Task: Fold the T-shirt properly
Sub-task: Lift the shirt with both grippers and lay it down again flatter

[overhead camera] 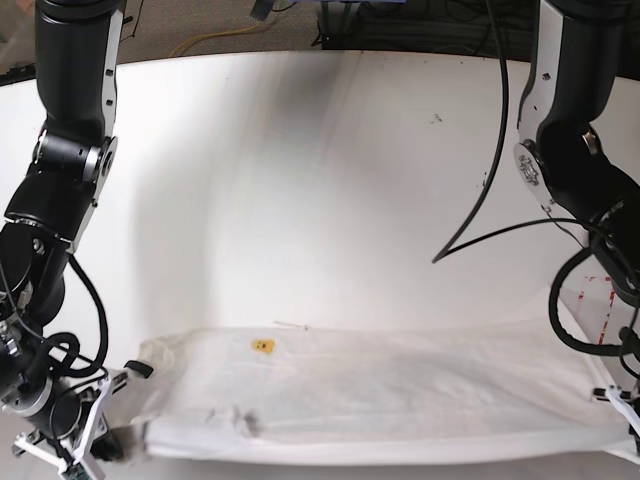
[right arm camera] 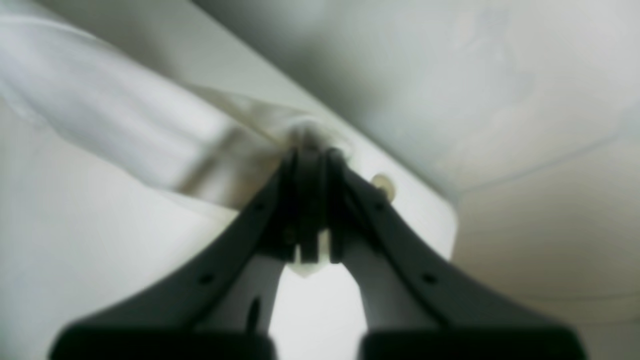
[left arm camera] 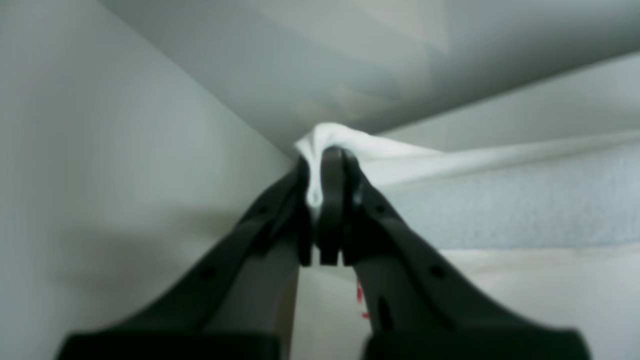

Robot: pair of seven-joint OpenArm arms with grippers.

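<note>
The white T-shirt (overhead camera: 380, 390) is held up stretched as a long flat band above the table's near side, plain side up, with a small yellow mark (overhead camera: 262, 346) showing through. My right gripper (overhead camera: 112, 432) is at the band's left end, and in the right wrist view it (right arm camera: 310, 155) is shut on a bunched fold of the cloth (right arm camera: 100, 115). My left gripper (overhead camera: 625, 408) is at the band's right end, and in the left wrist view it (left arm camera: 325, 160) is shut on a pinch of white cloth (left arm camera: 400, 155).
The white table (overhead camera: 300, 180) reaches far back. A black cable (overhead camera: 480, 200) hangs from the arm on the right. Red marks (overhead camera: 598, 300) are on the table near that arm. The table's corner (right arm camera: 447, 215) and the floor beyond show in the right wrist view.
</note>
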